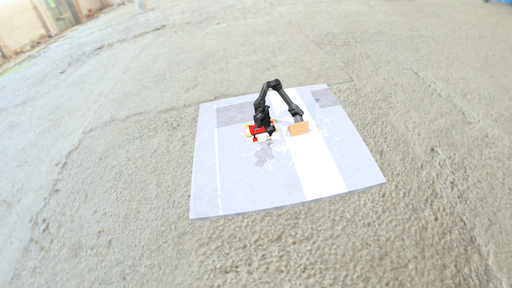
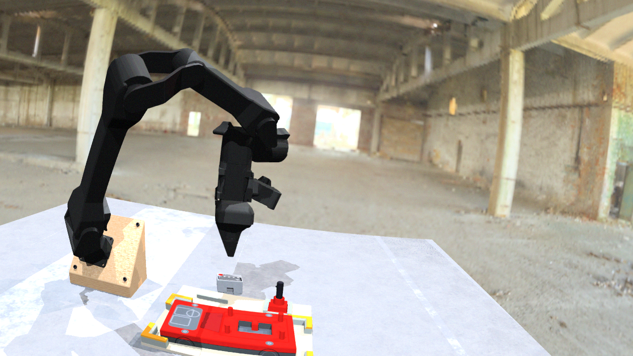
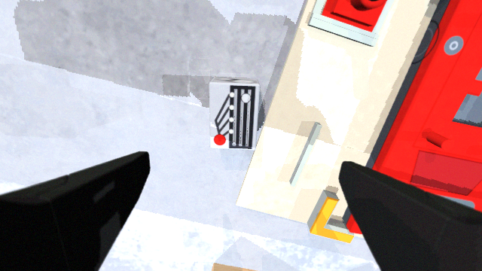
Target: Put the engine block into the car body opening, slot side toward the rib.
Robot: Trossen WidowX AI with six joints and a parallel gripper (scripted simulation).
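The grey engine block (image 1: pixel 269 142) (image 2: pixel 229 284) (image 3: pixel 233 117) stands on the table just beside the board, striped face with a red dot up. Its slot side faces the car body in the exterior view. The red car body (image 2: pixel 248 339) (image 3: pixel 407 132) (image 1: pixel 255 131) lies on the board. Its opening (image 2: pixel 265 329) (image 3: pixel 471 109) is empty, with a red rib (image 2: pixel 254 326) at its middle. My gripper (image 2: pixel 230 255) (image 3: pixel 245 165) is open and empty, pointing down above the engine block. The block shows ahead of and between the fingers in the wrist view. Its far faces are hidden.
The cream board (image 3: pixel 273 184) carries yellow corner brackets (image 2: pixel 153 334) (image 3: pixel 319 226), a thin grey strip (image 2: pixel 212 299) (image 3: pixel 306 154) and a red piece with an upright black post (image 2: pixel 279 289). The arm stands on a wooden wedge (image 1: pixel 299 129) (image 2: pixel 128 252).
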